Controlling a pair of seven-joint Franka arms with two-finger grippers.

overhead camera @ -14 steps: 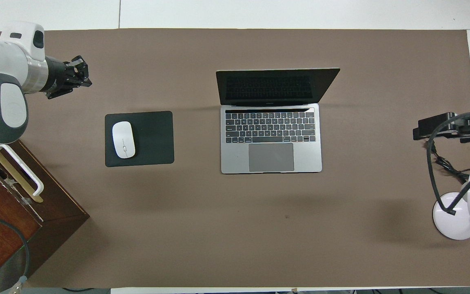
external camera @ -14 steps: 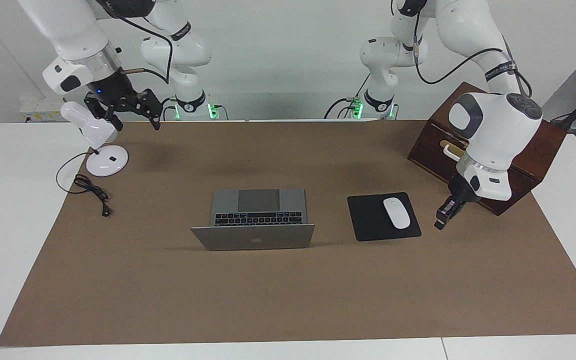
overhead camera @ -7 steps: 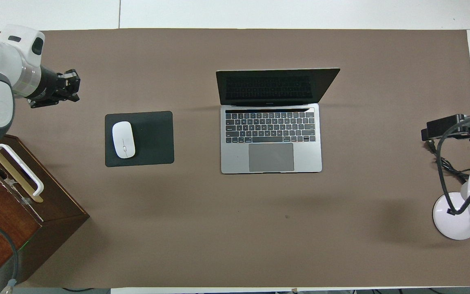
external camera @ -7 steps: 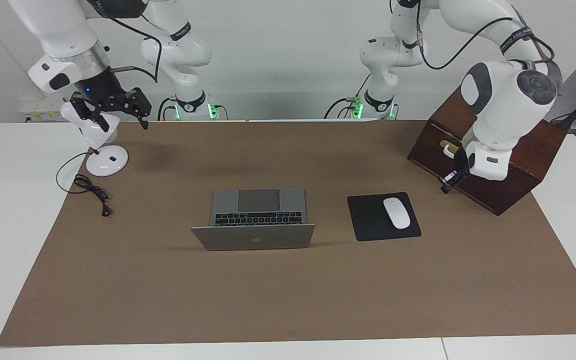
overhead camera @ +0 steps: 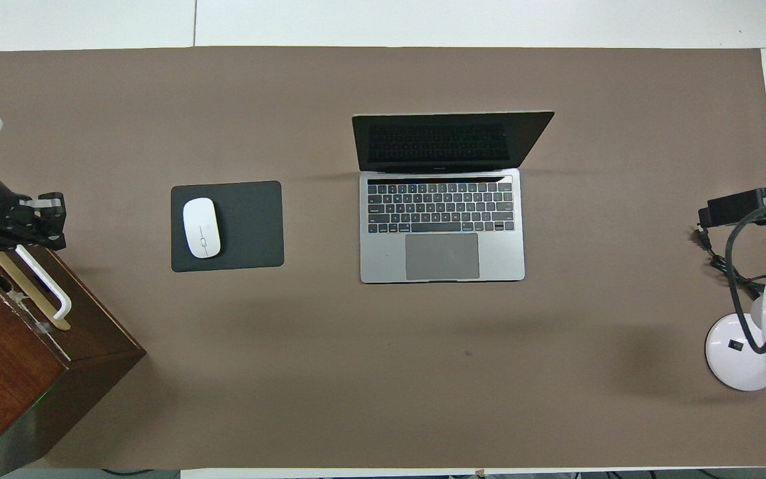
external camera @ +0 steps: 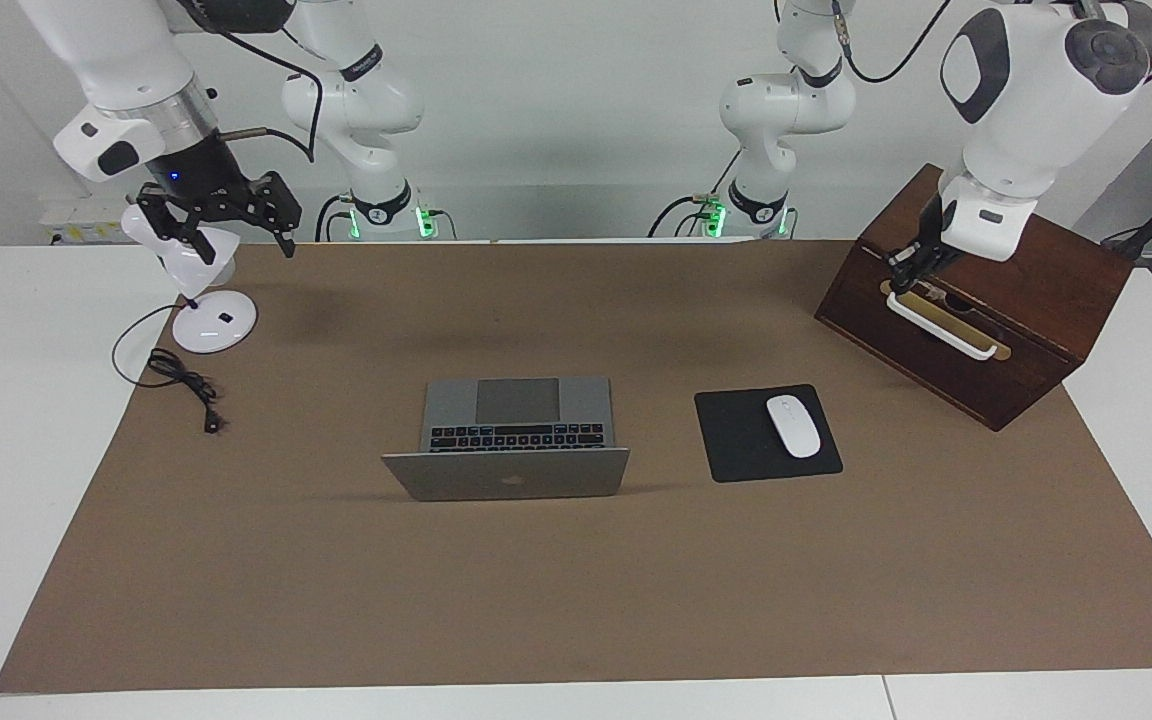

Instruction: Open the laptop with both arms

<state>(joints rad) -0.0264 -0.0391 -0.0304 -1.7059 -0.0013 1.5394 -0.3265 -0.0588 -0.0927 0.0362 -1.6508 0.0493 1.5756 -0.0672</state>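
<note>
The silver-grey laptop (external camera: 511, 478) (overhead camera: 443, 259) stands open in the middle of the brown mat, its dark screen upright and its keyboard facing the robots. Both arms are away from it. My left gripper (external camera: 904, 268) (overhead camera: 50, 219) hangs shut over the wooden box's white handle (external camera: 941, 328) at the left arm's end of the table, holding nothing. At the right arm's end, my right gripper (external camera: 231, 235) (overhead camera: 722, 207) hovers open and empty beside the head of the white desk lamp (external camera: 214, 322).
A dark wooden box (external camera: 1036, 290) (overhead camera: 10, 352) stands at the left arm's end. A white mouse (external camera: 793, 426) (overhead camera: 201, 227) lies on a black mouse pad (external camera: 731, 440) (overhead camera: 250, 226) between box and laptop. A black cable (external camera: 181, 380) lies by the lamp base (overhead camera: 742, 359).
The left arm has lifted and drawn back from beside the mouse pad to over the wooden box. The right gripper has risen slightly near the lamp. The laptop has not moved.
</note>
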